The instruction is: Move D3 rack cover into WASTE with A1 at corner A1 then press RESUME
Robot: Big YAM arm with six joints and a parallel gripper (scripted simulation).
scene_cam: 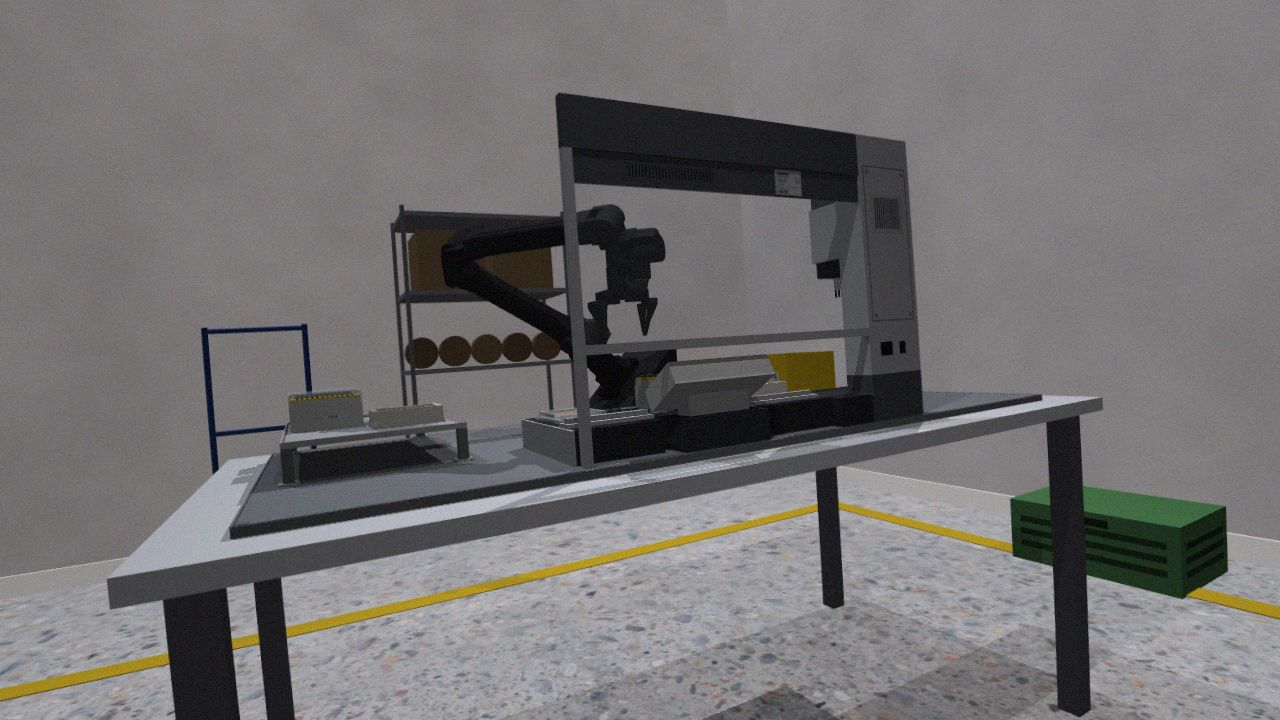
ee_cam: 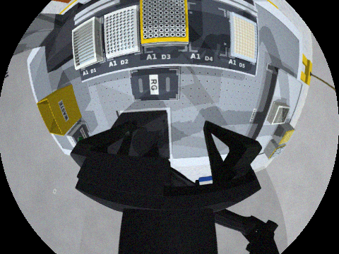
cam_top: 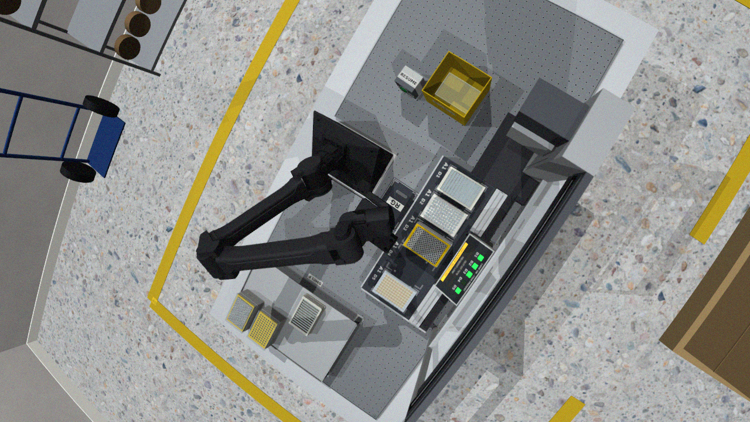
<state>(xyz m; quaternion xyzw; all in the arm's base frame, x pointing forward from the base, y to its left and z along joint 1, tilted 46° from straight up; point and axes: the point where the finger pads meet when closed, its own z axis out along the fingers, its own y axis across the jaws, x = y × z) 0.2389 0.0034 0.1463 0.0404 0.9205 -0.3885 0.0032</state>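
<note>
The tip rack (cam_top: 427,244) at D3 has a yellow rim and its dark tip holes show, with no cover on it; it also shows in the wrist view (ee_cam: 164,16). A pale translucent cover (cam_top: 454,90) lies inside the yellow waste bin (cam_top: 461,78), below the rim. My gripper (scene_cam: 623,315) is open and empty. It hangs high above the table, in front of the deck near the spare nest RG (ee_cam: 154,85). In the wrist view the fingers spread wide with nothing between them. The RESUME box (cam_top: 409,80) stands next to the bin.
The reservoir (cam_top: 460,187) is at D1, a plate (cam_top: 443,215) at D2, another plate (cam_top: 394,290) at D5, and D4 is empty. An amber panel strip (cam_top: 454,261) is lit behind D3. The shelf unit (cam_top: 280,312) holds three items. The handler's frame (scene_cam: 716,143) spans the deck.
</note>
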